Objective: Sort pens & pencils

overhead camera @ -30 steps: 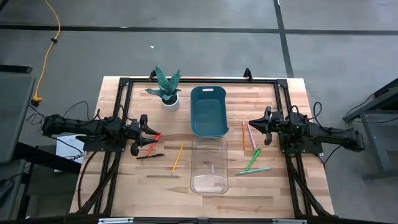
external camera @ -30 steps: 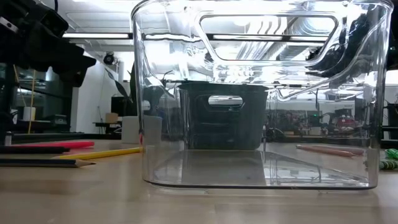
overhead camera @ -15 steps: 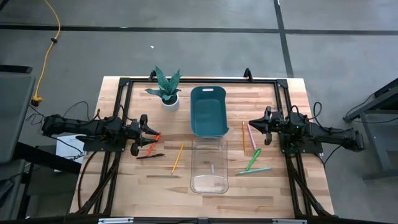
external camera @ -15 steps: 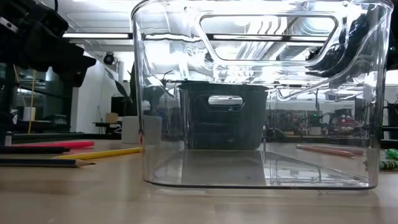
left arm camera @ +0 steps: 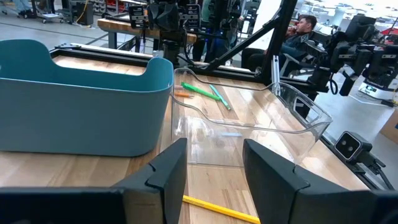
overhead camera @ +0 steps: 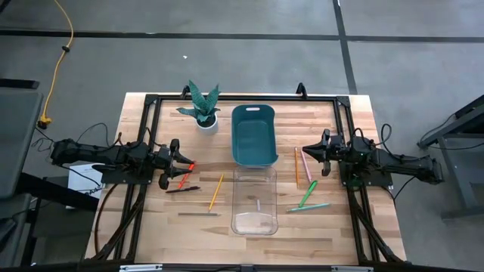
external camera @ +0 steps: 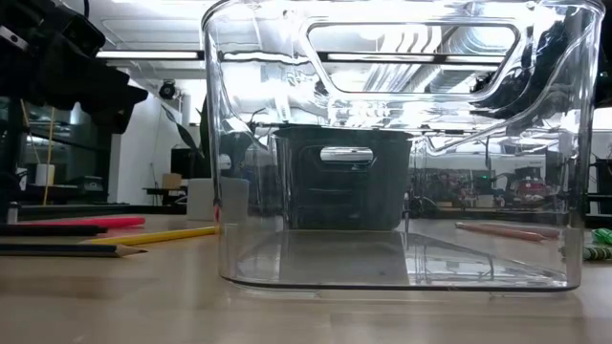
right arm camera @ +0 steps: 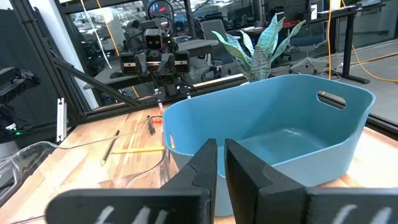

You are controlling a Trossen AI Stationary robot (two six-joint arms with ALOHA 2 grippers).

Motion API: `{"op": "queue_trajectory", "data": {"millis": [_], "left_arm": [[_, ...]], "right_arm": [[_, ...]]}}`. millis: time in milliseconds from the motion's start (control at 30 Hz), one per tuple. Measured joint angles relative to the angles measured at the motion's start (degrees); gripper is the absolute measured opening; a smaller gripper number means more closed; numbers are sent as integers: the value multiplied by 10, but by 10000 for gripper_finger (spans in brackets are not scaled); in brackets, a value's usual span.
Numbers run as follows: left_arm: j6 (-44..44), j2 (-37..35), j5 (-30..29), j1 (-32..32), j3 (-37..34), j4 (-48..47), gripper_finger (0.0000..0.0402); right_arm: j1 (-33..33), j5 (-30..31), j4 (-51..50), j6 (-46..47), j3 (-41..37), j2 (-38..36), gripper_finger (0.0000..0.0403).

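The pens and pencils lie flat on the wooden table. On the left are a red pen [overhead camera: 186,175], a black pen [overhead camera: 183,190], a yellow pencil [overhead camera: 216,190] and a grey-brown pencil [overhead camera: 198,214]. On the right are an orange pencil [overhead camera: 296,165], a pink pen [overhead camera: 306,164] and two green pens [overhead camera: 308,194]. My left gripper [overhead camera: 178,159] hovers level beside the red pen, open and empty [left arm camera: 214,165]. My right gripper [overhead camera: 307,154] hovers level by the pink pen, shut with nothing between its fingers [right arm camera: 221,163].
A teal bin [overhead camera: 254,134] stands at the table's middle back, with a clear bin [overhead camera: 255,201] right in front of it. A potted plant [overhead camera: 201,107] stands at the back left. A black frame [overhead camera: 151,102] borders the table. People sit in the room beyond.
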Motion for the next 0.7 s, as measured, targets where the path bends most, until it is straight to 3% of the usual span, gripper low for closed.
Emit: {"op": "queue_trajectory", "data": {"millis": [233,433,700], "left_arm": [[-9,0,-11,0,0,26,145],[-107,0,-76,0,0,183,145],[-87,0,-137,0,0,365,145]], "right_arm": [[0,0,0,0,0,0,22],[0,0,0,0,0,0,22],[0,0,25,20,0,0,22]]}}
